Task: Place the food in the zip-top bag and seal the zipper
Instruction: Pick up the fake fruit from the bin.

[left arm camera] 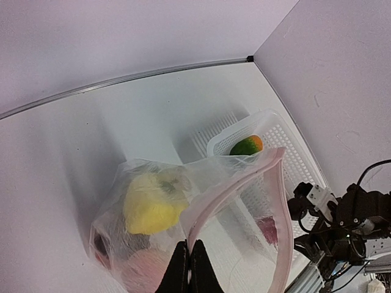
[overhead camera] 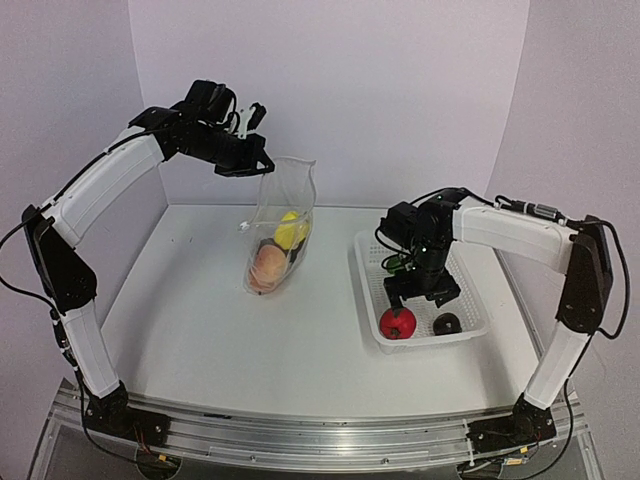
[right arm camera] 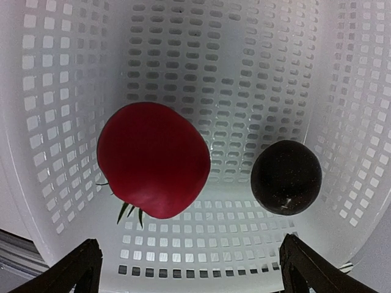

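My left gripper (overhead camera: 262,165) is shut on the mouth edge of the clear zip-top bag (overhead camera: 283,215) and holds it hanging upright over the table. The bag holds a yellow pepper (overhead camera: 291,231), a peach (overhead camera: 268,268) and a dark piece. In the left wrist view my gripper (left arm camera: 189,262) pinches the pinkish zipper strip (left arm camera: 232,186); the mouth gapes open above the yellow pepper (left arm camera: 151,204). My right gripper (overhead camera: 420,292) is open and empty, above the white basket (overhead camera: 430,342), over a red tomato (right arm camera: 153,159) and a dark mangosteen (right arm camera: 286,177).
The white mesh basket (right arm camera: 244,73) stands right of the bag. A green mango (left arm camera: 247,146) lies at its far end. The tomato (overhead camera: 397,323) and mangosteen (overhead camera: 446,323) lie at its near end. Walls close in behind and on both sides.
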